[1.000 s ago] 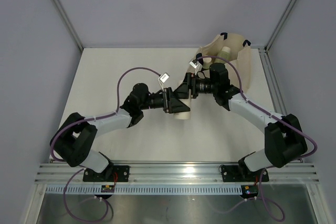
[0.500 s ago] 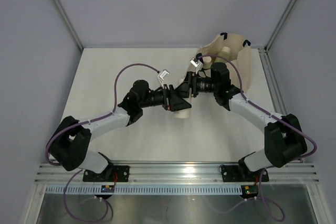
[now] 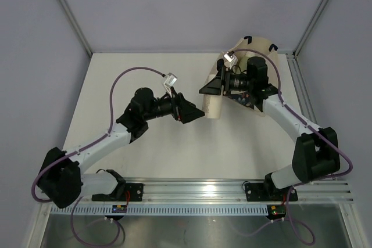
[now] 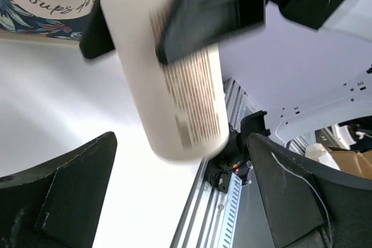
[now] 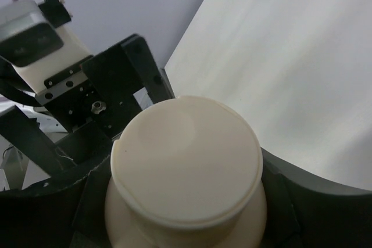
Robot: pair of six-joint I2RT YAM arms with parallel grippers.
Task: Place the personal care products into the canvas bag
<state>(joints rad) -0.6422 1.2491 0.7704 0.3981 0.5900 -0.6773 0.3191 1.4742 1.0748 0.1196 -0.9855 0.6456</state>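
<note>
The right gripper [image 3: 213, 88] is grasping a cream tube [image 3: 213, 107] near its capped end. The cap is filling the right wrist view between the 2 dark fingers [image 5: 290, 201]. The tube appears to be hanging off the table [image 3: 145, 155], just in front of the bag [image 3: 261, 47].

The left gripper [image 3: 195, 113] is standing released, jaws spread wide, near the tube's lower end but apart from it. In the left wrist view its fingers [image 4: 70, 190] are flanking the printed end with clear gaps on both sides.

So only 1 arm is bearing the tube, likely because the bag is standing in the far right corner, within the right arm's easier reach.

The tube is not yet inside. The right arm is probably needing to raise it over the rim before letting go.
</note>
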